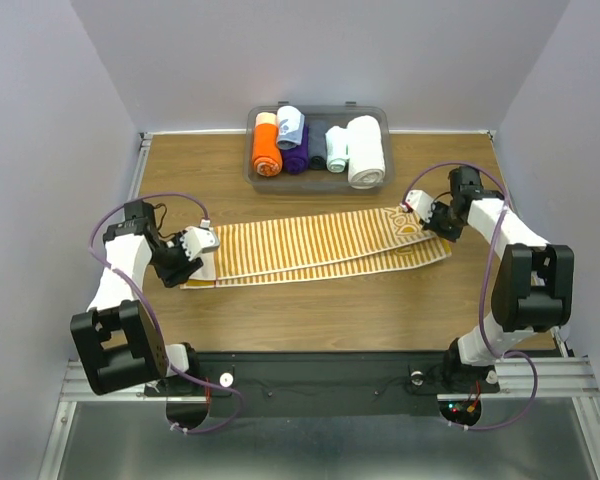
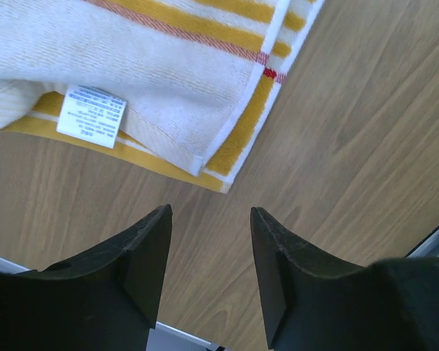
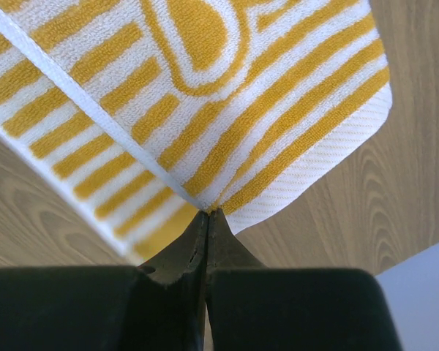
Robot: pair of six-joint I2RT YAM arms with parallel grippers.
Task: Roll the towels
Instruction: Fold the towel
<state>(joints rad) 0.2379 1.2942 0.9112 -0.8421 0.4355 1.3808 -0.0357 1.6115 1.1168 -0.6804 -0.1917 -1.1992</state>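
Note:
The yellow-orange-and-white striped towel [image 1: 315,248] lies folded lengthwise across the wooden table. My right gripper [image 1: 427,217] is shut on the towel's right end, pinching a corner of the striped cloth [image 3: 205,146] and lifting it a little. My left gripper [image 1: 197,250] is open and empty just off the towel's left end; in the left wrist view the towel's corner [image 2: 205,117] with a white label [image 2: 91,115] lies beyond the fingertips [image 2: 159,219]. A pale blue rolled towel [image 1: 290,126] sits in the grey bin.
A grey bin [image 1: 318,182] at the back of the table holds an orange roll [image 1: 266,146], a purple roll [image 1: 297,156], a dark roll [image 1: 318,147], a small pale roll [image 1: 336,148] and a thick white roll [image 1: 365,151]. Metal rails edge the table.

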